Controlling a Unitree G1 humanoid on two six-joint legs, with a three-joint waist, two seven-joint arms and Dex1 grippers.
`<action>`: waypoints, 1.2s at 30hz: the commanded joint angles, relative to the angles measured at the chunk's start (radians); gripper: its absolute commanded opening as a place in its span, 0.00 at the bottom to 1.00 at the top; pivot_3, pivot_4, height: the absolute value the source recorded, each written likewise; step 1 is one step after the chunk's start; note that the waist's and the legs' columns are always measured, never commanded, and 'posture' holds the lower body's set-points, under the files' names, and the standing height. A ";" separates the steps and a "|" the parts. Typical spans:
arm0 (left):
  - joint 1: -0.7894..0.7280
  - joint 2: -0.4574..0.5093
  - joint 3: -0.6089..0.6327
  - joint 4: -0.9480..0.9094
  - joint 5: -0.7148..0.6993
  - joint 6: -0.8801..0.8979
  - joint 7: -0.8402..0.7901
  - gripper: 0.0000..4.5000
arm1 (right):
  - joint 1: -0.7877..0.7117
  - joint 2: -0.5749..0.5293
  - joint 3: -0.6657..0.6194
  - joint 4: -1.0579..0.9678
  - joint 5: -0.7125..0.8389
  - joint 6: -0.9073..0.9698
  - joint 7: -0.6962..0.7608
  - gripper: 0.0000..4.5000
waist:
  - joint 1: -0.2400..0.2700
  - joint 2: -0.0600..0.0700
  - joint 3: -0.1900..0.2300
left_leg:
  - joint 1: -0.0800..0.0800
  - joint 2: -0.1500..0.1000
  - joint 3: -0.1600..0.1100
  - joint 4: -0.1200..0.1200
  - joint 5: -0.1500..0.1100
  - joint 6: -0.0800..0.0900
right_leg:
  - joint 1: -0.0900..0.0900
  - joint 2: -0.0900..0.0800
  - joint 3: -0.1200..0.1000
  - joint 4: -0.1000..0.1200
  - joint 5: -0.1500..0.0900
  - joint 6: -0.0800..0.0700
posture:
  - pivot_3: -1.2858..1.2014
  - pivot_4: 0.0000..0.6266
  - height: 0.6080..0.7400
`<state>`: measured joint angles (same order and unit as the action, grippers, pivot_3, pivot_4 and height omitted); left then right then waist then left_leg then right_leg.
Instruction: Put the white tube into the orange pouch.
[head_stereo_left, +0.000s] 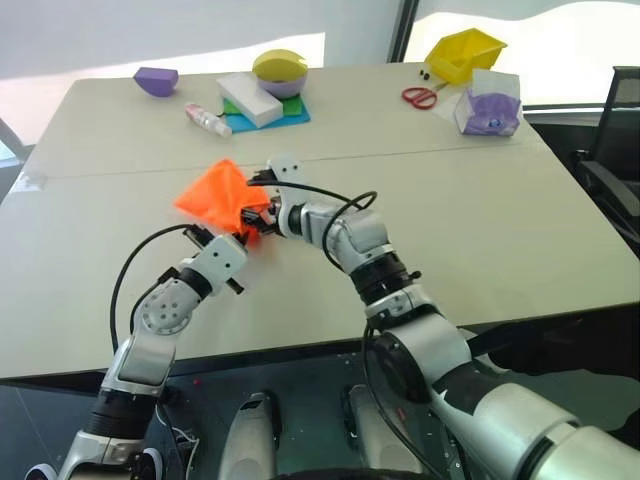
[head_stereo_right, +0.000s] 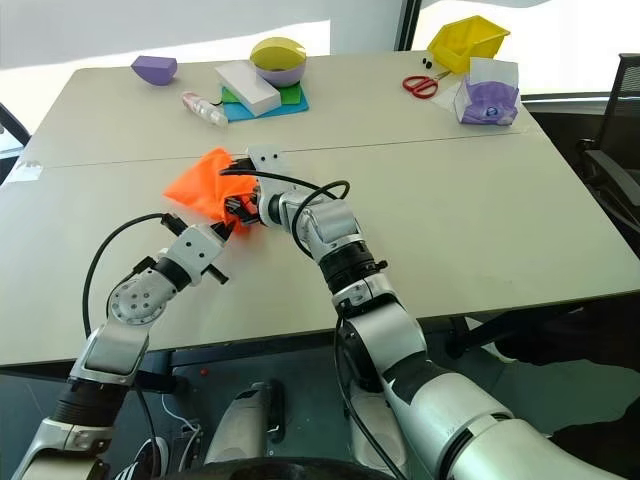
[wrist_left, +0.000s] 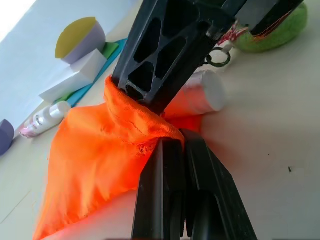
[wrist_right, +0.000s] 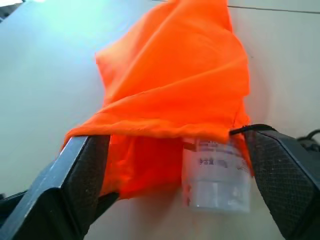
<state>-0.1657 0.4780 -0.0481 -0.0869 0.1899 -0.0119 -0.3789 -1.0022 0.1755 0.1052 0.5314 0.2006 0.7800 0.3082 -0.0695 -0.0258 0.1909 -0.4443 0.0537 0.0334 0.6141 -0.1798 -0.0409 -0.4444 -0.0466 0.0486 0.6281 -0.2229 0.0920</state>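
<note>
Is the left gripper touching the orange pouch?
Touching. The left wrist view shows the left gripper shut on a fold of the orange pouch, fabric bunched at its fingertips.

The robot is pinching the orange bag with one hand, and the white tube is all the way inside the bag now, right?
Not quite. The left gripper does pinch the orange pouch, but the white tube is only partly in: the right wrist view shows its capped end sticking out of the pouch's mouth, between the right gripper's open jaws.

1. The left gripper (head_stereo_left: 243, 229) reaches forward and toward the right, its fingers (wrist_left: 165, 190) pressed together.
2. The right gripper (wrist_right: 175, 185) angles slightly downward toward the left one, its fingers (wrist_right: 75, 185) spread wide.
</note>
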 joint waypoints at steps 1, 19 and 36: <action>0.010 0.013 0.020 -0.007 0.008 -0.008 0.015 0.00 | 0.077 -0.040 0.080 -0.170 0.006 0.048 0.087 0.99 | 0.000 0.000 0.000 | 0.000 0.000 0.000 0.000 0.000 0.000 | 0.000 0.000 0.000 0.000 0.000 0.000 | 0.52 0.24 1.00; 0.022 0.059 0.035 0.042 -0.006 -0.049 0.003 0.00 | 0.236 -0.406 0.171 -0.453 -0.105 -0.146 0.213 0.99 | 0.000 0.000 0.000 | 0.001 0.000 0.000 0.001 0.000 0.000 | 0.000 0.000 0.000 0.000 0.000 -0.001 | 0.52 0.24 1.00; 0.011 0.049 0.015 0.042 0.001 -0.050 0.004 0.00 | 0.183 -0.347 0.204 -0.259 -0.233 -0.315 0.137 0.99 | 0.002 0.000 0.000 | 0.001 0.000 0.001 0.001 0.000 0.000 | 0.001 0.000 0.000 0.000 0.000 0.000 | 0.52 0.24 1.00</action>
<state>-0.1510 0.5231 -0.0364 -0.0331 0.1875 -0.0539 -0.3740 -0.7999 -0.1695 0.2930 0.2718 -0.0019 0.5006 0.4482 -0.0679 -0.0260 0.1908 -0.4431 0.0534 0.0340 0.6149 -0.1797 -0.0409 -0.4438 -0.0468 0.0490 0.6286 -0.2232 0.0919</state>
